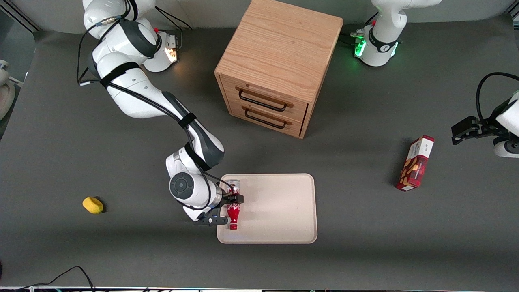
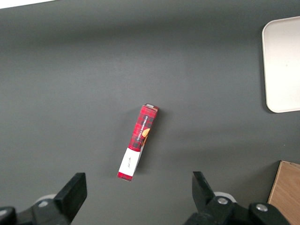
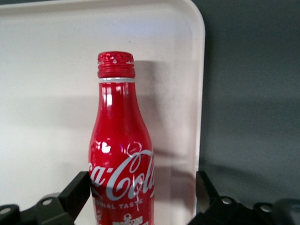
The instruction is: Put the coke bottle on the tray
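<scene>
The coke bottle [image 1: 233, 209] is red with white script. It lies on its side on the beige tray [image 1: 279, 207], close to the rim at the working arm's end. Its red cap points toward the front camera and its silvery end away from it. My right gripper [image 1: 231, 198] straddles the bottle's body with its fingers spread. In the right wrist view the bottle [image 3: 122, 154] lies on the tray [image 3: 47, 93] between the fingers of the gripper [image 3: 143, 192]. One finger [image 3: 77, 190] is at the bottle's side. The other finger [image 3: 206, 192] stands apart from it, by the tray rim. The gripper is open.
A wooden two-drawer cabinet [image 1: 279, 61] stands farther from the front camera than the tray. A red snack box [image 1: 415, 164] lies toward the parked arm's end, also in the left wrist view [image 2: 138, 140]. A yellow object [image 1: 93, 205] lies toward the working arm's end.
</scene>
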Robot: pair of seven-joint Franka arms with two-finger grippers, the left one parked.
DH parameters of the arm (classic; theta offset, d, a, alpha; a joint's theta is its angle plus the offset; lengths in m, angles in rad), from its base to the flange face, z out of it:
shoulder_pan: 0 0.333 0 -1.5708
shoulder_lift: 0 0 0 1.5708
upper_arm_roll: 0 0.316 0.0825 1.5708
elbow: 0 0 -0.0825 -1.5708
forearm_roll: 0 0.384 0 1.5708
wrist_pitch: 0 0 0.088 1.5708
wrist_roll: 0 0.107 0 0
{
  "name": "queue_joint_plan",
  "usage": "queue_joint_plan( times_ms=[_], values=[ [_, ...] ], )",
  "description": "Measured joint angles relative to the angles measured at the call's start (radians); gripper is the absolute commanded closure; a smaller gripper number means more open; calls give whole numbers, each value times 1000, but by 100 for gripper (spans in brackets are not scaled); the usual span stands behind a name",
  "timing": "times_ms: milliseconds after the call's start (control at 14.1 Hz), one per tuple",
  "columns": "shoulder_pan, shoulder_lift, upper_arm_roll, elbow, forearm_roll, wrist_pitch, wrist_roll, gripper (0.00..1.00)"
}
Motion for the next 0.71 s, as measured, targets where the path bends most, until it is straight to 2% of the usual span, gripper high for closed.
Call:
queue_joint_plan(
  times_ms=[425, 566, 708],
  values=[
    [1, -95, -1, 0, 0, -56, 0, 0],
    [-26, -203, -2, -43, 0, -121, 0, 0],
    [-89, -357, -5, -157, 0, -162, 0, 0]
  ],
)
